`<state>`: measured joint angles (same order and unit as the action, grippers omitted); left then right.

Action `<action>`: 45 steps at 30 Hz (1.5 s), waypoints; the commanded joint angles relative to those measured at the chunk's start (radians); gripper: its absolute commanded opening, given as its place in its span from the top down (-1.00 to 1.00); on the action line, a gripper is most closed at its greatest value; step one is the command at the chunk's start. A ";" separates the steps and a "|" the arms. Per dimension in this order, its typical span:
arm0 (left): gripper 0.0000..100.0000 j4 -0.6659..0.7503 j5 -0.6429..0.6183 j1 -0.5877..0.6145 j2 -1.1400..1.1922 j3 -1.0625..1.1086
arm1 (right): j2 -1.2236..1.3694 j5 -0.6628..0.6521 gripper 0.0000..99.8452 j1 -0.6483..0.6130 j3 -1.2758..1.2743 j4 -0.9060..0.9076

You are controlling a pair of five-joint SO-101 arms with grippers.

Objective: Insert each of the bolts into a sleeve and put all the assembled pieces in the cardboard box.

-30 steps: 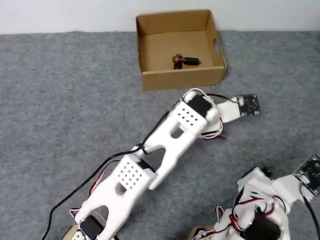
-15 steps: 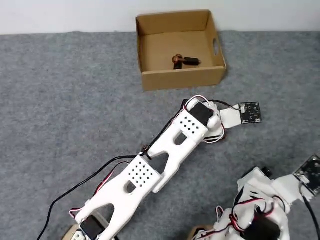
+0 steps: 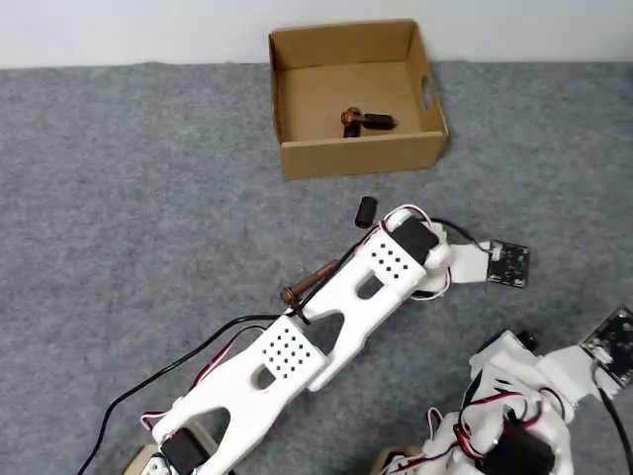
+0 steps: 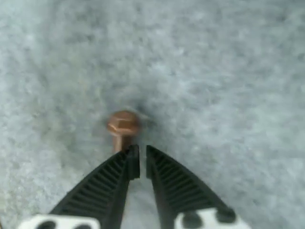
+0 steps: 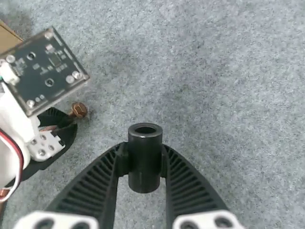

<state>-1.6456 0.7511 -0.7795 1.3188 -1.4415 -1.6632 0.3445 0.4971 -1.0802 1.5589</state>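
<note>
My right gripper point(image 5: 144, 155) is shut on a black sleeve point(image 5: 144, 143), held upright with its bore showing, above grey carpet. My left gripper point(image 4: 142, 157) hovers low over the carpet with its jaws almost together and nothing between them. A copper bolt point(image 4: 123, 125) lies just past its tips, its shank running under one finger; the same bolt point(image 5: 78, 109) lies beside the left wrist. Another copper bolt point(image 3: 305, 284) lies beside the left arm point(image 3: 376, 272), and a loose black sleeve point(image 3: 367, 210) stands in front of the cardboard box point(image 3: 361, 156). An assembled piece point(image 3: 364, 122) lies inside the box.
The left arm stretches diagonally across the carpet from the near left, with red and black cables along it. The right arm's wrist and gripper are at the near right corner. A pale wall runs behind the box.
The left arm's wrist has swung right and toward the near side, away from the box. This uncovered the loose black sleeve and the bolt beside the arm. The right arm stayed put.
</note>
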 commanded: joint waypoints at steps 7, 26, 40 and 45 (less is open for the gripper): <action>0.99 -0.092 0.012 -0.005 -0.018 -0.019 | -0.007 -0.011 0.98 -0.013 0.006 -0.022; 0.54 0.031 -0.193 0.032 -0.015 -0.035 | -0.007 -0.011 0.98 -0.013 0.006 -0.021; 0.54 -0.110 0.018 0.017 -0.017 -0.007 | -0.007 -0.011 0.98 -0.013 0.006 -0.021; 0.68 -0.112 0.018 0.018 -0.035 -0.008 | -0.007 -0.011 0.98 -0.013 0.006 -0.021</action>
<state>-1.7254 0.7603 -0.7610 1.3203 -1.4446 -1.6648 0.3445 0.4956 -1.0802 1.5589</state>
